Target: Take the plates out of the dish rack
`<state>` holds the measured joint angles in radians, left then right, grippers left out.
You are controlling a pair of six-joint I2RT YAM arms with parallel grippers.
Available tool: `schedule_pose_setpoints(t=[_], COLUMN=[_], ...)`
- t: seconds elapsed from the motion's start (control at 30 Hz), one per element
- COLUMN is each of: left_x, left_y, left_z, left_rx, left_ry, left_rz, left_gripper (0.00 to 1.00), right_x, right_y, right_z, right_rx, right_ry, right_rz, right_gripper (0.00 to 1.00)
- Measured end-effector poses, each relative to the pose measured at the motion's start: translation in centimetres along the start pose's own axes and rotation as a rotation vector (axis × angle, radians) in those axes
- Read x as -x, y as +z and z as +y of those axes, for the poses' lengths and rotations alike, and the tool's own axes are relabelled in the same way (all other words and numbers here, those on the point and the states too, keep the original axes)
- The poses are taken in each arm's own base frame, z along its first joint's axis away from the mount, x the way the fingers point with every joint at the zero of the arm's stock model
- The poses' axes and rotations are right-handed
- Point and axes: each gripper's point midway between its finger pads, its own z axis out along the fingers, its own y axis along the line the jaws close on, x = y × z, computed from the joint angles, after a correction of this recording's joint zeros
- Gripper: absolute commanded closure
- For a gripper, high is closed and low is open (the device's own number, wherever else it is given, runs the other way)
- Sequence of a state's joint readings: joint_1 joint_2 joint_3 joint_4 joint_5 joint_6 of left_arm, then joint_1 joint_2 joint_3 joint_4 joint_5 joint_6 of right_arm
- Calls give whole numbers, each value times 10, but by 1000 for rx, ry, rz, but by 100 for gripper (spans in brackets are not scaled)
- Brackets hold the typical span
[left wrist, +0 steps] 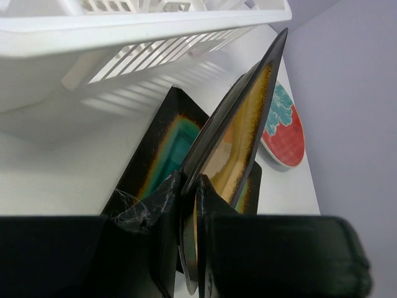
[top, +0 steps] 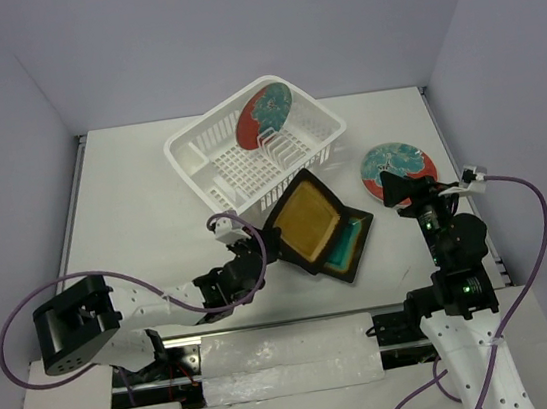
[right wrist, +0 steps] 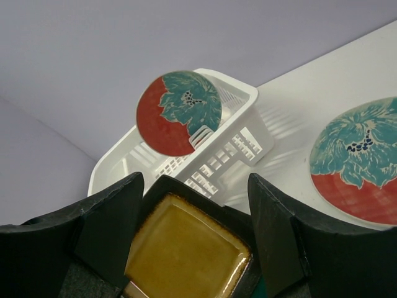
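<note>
Step in hand: putting down the 3rd plate of four. The left fingers [left wrist: 217, 214] are clamped on one edge of the yellow square plate [top: 308, 222]. This plate is out of the dish rack [top: 187, 157] and hangs tilted just over the teal square plate [top: 353, 255]. The teal one lies flat on the worktop [top: 133, 213], between the rack and the arms' bases. In the left wrist view the yellow plate is very close to the teal one; whether they touch already I cannot tell.

The right fingers [right wrist: 111, 217] are wide apart w/ nothing between them. They hover near the round plate [top: 397, 168], which lies flat on the worktop at the right side. A 2nd round plate [top: 265, 113] stands upright in the slots at the far end of the rack, so after this one, one plate is left to unload.

Next move, as I judge: lower the wrist & flatten the yellow plate so it rests on the teal one (or beside it). Open the fingers only when it has support. Risk: glaze on glaze, so it can slide or chip if released tilted. After that, the plate in the rack needs a pinch on its top rim & a straight lift out of the slots.
</note>
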<state>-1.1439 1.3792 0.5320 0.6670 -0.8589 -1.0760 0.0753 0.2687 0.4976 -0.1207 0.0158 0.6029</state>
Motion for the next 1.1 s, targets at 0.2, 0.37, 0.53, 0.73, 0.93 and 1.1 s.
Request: schedule_pose_setpoints(t=[0.2, 0.37, 0.53, 0.73, 0.93, 1.1], left_x=[-8, -14, -23, -29, -44, -53], left_y=[1, 1, 3, 1, 2, 6], left_z=[5, 6, 10, 10, 17, 16], left_rx=[21, 21, 29, 33, 54, 60], left_ry=[-19, -55, -72, -108, -151, -184], left_rz=[1, -7, -1, 13, 39, 59], left_gripper=[100, 100, 100, 100, 100, 100], right_x=[2, 4, 6, 6, 6, 6], right_y=[-1, -3, -4, -4, -4, -5], right_z=[0, 1, 2, 1, 0, 0], right_rx=[0, 4, 9, 4, 1, 0], right_ry=[-13, -18, -24, -27, -28, -28], right_rz=[-7, -19, -27, -27, -27, -28], right_gripper=[24, 24, 23, 23, 23, 23])
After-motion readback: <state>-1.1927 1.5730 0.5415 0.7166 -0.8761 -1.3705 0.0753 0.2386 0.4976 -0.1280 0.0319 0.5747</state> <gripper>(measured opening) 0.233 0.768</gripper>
